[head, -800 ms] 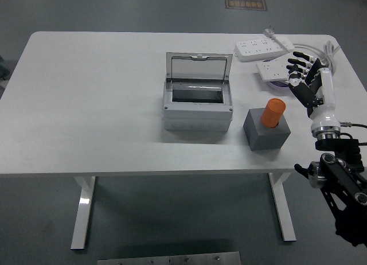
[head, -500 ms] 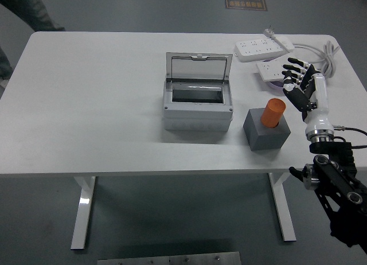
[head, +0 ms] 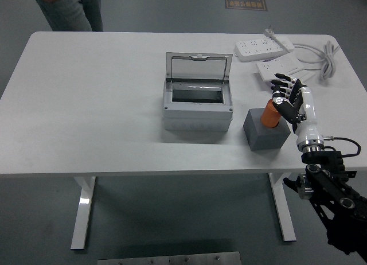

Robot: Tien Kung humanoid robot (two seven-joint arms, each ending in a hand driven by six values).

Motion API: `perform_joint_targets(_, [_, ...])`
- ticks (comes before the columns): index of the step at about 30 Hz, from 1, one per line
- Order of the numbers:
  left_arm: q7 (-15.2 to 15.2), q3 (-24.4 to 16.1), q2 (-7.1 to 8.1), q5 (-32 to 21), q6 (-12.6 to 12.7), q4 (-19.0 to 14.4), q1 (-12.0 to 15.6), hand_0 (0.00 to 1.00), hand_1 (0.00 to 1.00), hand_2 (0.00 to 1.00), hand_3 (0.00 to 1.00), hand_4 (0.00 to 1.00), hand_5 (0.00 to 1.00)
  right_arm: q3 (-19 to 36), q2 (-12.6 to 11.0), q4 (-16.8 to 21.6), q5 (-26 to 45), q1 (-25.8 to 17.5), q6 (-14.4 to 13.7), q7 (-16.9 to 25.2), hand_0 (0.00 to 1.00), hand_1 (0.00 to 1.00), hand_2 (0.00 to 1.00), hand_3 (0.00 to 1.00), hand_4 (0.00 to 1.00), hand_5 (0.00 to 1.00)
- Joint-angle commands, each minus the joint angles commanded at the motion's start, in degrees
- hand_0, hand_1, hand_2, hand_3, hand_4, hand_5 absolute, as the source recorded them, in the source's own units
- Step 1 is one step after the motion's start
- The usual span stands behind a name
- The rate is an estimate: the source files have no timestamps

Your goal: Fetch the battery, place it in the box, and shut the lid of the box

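Step in hand: fetching the battery; nothing is lifted yet, so the task looks barely begun.
Right hand: the right hand (head: 287,98) reaches in from the right, fingers spread and holding nothing, right beside the battery's top on its right side. Whether a fingertip touches it cannot be told.
Left hand: not in view.
Battery: the orange battery (head: 270,115) stands upright in a grey block (head: 265,133) on the tabletop (head: 97,104), right of the box.
Box: the grey box (head: 198,110) sits mid-table with its lid (head: 198,66) raised at the back and its inside open.
Far side: two power strips (head: 262,47) lie behind the hand; a person (head: 66,7) stands at the far left corner, hands off the table.
Next move: likely to close the fingers around the battery, pull it straight up out of the block, then carry it left over the open box.
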Motion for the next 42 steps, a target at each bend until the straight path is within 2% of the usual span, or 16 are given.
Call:
perform_joint_targets(1, [0.0, 0.0, -0.01, 0.0, 0.0, 0.0, 0.0, 0.591, 0.678, 0.590, 0.581, 0.553, 0.002, -0.2, 0.0, -0.1, 0.0, 0.0, 0.0, 0.0, 0.613, 0.601, 0.602, 0.652, 0.498, 0.106])
perform_joint_targets(2, [0.0, 0.0, -0.02, 0.1, 0.0, 0.0, 0.0, 0.590, 0.679, 0.590, 0.581, 0.552, 0.002, -0.3, 0.0, -0.3, 0.1, 0.1, 0.1, 0.0, 0.595, 0.599, 0.599, 0.653, 0.545, 0.124])
perform_joint_targets(7, [-0.1, -0.1, -0.05, 0.2, -0.1, 0.0, -0.1, 0.590, 0.679, 0.590, 0.581, 0.552, 0.002, -0.9, 0.2, -1.4, 0.4, 0.2, 0.2, 0.1, 0.595, 0.599, 0.599, 0.653, 0.545, 0.124])
perform_joint_targets(8, [-0.1, -0.1, -0.06, 0.2, -0.1, 0.0, -0.1, 0.589, 0.679, 0.590, 0.581, 0.553, 0.002, -1.0, 0.2, -1.6, 0.4, 0.2, 0.2, 0.1, 0.570, 0.598, 0.598, 0.653, 0.601, 0.143])
perform_joint_targets(31, [-0.3, 0.1, -0.21, 0.4, -0.1, 0.1, -0.2, 0.588, 0.679, 0.590, 0.582, 0.553, 0.002, -3.7, -0.4, -2.8, 0.1, -0.1, 0.1, 0.0, 0.564, 0.595, 0.588, 0.655, 0.610, 0.124])
perform_joint_targets(42, [-0.6, 0.2, -0.27, 0.5, -0.1, 0.2, -0.2, 0.588, 0.679, 0.591, 0.582, 0.553, 0.002, -4.8, -0.8, -3.8, -0.2, -0.4, 0.5, -0.5, 0.562, 0.596, 0.586, 0.650, 0.655, 0.166])
